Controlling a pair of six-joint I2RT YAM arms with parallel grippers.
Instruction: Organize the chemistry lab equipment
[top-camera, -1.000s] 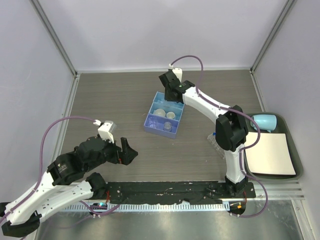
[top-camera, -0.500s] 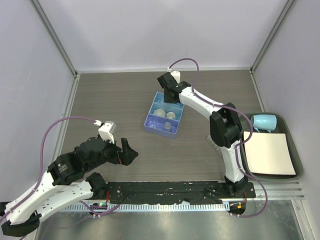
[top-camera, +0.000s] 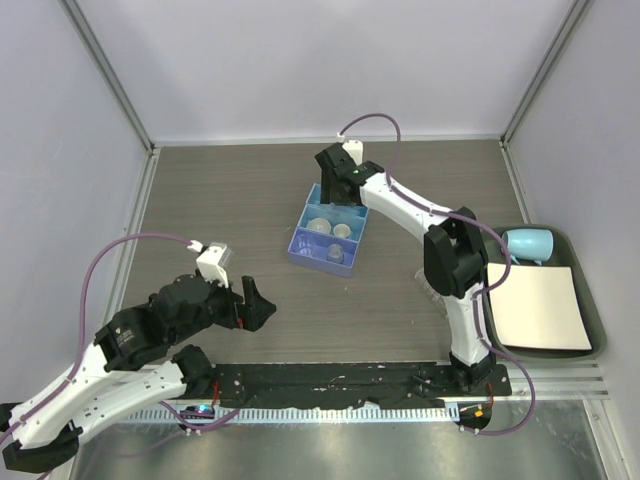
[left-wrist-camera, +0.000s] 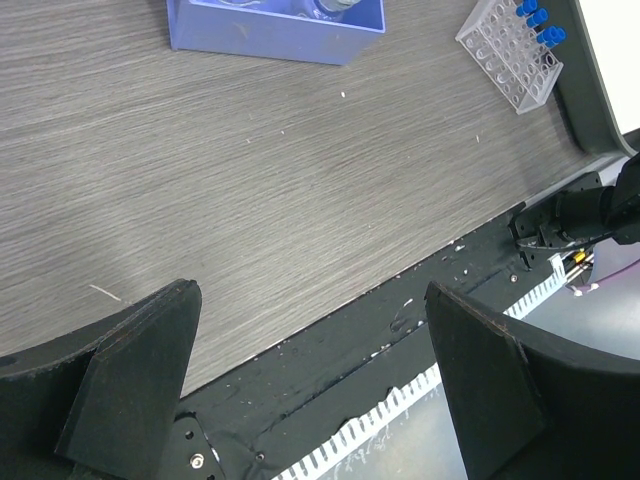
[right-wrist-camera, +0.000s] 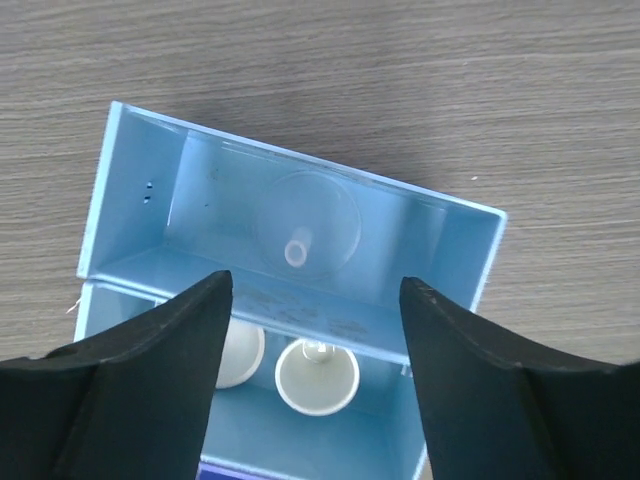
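Note:
The blue three-compartment tray (top-camera: 299, 238) sits mid-table. My right gripper (top-camera: 337, 196) hovers open just above its far compartment, and nothing is between the fingers. In the right wrist view the gripper (right-wrist-camera: 315, 281) frames a clear round vessel (right-wrist-camera: 306, 226) lying loose in that compartment. Two small white dishes (right-wrist-camera: 318, 376) (right-wrist-camera: 238, 356) rest in the middle compartment. A tiny clear beaker (top-camera: 333, 254) stands in the near one. The clear tube rack (left-wrist-camera: 506, 55) holds blue-capped tubes (left-wrist-camera: 540, 24). My left gripper (top-camera: 252, 302) is open near the front left, far from the tray.
A dark green tray (top-camera: 592, 322) with a white sheet (top-camera: 540, 308) and a pale blue mug (top-camera: 528, 243) stands at the right edge. The tube rack (top-camera: 430, 284) is partly hidden behind the right arm. A black rail (top-camera: 340, 380) runs along the near edge.
My right gripper's jaws have spread from shut to open over the tray's far compartment, leaving the clear vessel lying there. The left arm has not moved.

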